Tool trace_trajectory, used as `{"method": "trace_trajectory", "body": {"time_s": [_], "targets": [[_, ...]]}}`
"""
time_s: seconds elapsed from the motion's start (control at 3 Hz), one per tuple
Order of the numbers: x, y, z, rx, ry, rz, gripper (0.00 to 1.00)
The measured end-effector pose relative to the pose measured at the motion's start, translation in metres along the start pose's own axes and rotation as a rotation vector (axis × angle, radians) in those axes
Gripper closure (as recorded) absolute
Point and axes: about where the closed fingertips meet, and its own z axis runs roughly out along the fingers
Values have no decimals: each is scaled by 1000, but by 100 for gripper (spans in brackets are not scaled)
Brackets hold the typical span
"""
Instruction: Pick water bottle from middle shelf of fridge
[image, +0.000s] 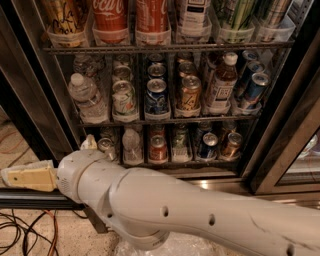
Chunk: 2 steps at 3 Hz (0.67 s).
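While the tool hangs low, the water bottle stands well above it.

We look down on a speckled pale floor at the lower left, we see black cables and an orange cord looping across it, a dark horizontal bar just above them, warm dim light, the cream gripper by the left edge, over that bar

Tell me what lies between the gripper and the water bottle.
In the camera view, only the fridge frame's black left post separates the gripper, low left, from the water bottle on the middle shelf.
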Motion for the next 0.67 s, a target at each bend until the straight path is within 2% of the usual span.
{"method": "trace_trajectory", "body": {"time_s": [0.33,0.67], "targets": [[24,54,20,-40,-6,-7,0],[44,81,34,8,-1,-56,0]]}}
